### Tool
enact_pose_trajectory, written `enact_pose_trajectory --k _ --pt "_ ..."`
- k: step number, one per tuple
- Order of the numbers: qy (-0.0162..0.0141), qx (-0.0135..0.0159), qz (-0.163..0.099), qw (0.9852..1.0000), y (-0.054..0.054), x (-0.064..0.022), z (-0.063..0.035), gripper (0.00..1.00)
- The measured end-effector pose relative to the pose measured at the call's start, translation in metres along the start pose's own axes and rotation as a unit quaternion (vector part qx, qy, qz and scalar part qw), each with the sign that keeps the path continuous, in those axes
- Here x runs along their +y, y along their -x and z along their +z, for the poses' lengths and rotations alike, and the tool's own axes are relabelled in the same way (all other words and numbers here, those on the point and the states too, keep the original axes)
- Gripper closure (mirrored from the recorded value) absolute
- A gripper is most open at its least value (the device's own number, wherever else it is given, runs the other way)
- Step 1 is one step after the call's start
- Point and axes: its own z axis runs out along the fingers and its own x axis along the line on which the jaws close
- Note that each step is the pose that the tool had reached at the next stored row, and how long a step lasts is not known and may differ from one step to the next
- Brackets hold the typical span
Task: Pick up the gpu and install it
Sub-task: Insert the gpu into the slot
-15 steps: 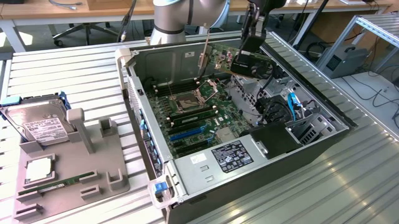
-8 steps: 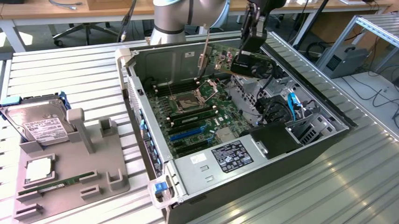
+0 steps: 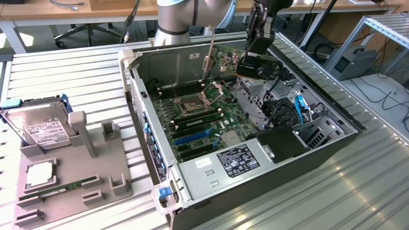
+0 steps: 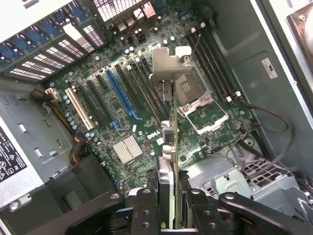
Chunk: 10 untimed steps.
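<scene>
The slatted silver metal counter [image 3: 70, 72] carries the open grey steel computer case [image 3: 135, 91], its green motherboard [image 4: 146, 132] facing up. Above that board hangs the gpu [image 4: 168, 63], a thin green-and-dark card with a silver end bracket, turned edge-down. My black claw [image 4: 168, 208] is clamped on its top edge.

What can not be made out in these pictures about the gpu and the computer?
- Wrist view: the gpu shows edge-on, so its faces and contacts are hidden.
- Wrist view: the picture's edge cuts off the gripper and the card's end.
- Exterior view: gripper and gpu cover the motherboard part behind them.
- Exterior view: the black label has print too small to read.
</scene>
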Motion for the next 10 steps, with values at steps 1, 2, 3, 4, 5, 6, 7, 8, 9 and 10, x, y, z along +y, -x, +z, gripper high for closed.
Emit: enact_pose_trajectory --k 1,2,3,4,5,6,7,8,9,10 --pt "0.0 0.0 -0.002 1.0 0.0 0.0 0.0 0.73" --pt "0.0001 0.0 -0.006 1.0 0.0 0.0 0.0 0.73" --pt "0.0002 -0.0001 -0.009 1.0 0.0 0.0 0.0 0.73" --pt "0.0003 -0.0001 -0.012 0.9999 0.0 0.0 0.0 0.73" --pt "0.0004 -0.0001 -0.014 0.9999 0.0 0.0 0.0 0.73" --pt "0.0004 -0.0001 -0.016 0.9999 0.0 0.0 0.0 0.73" --pt "0.0005 -0.0001 -0.019 0.9998 0.0 0.0 0.0 0.73" --pt "0.0005 -0.0001 -0.021 0.9998 0.0 0.0 0.0 0.73" --pt "0.0006 -0.0001 -0.023 0.9997 0.0 0.0 0.0 0.73" --pt "0.0006 -0.0001 -0.025 0.9997 0.0 0.0 0.0 0.73"
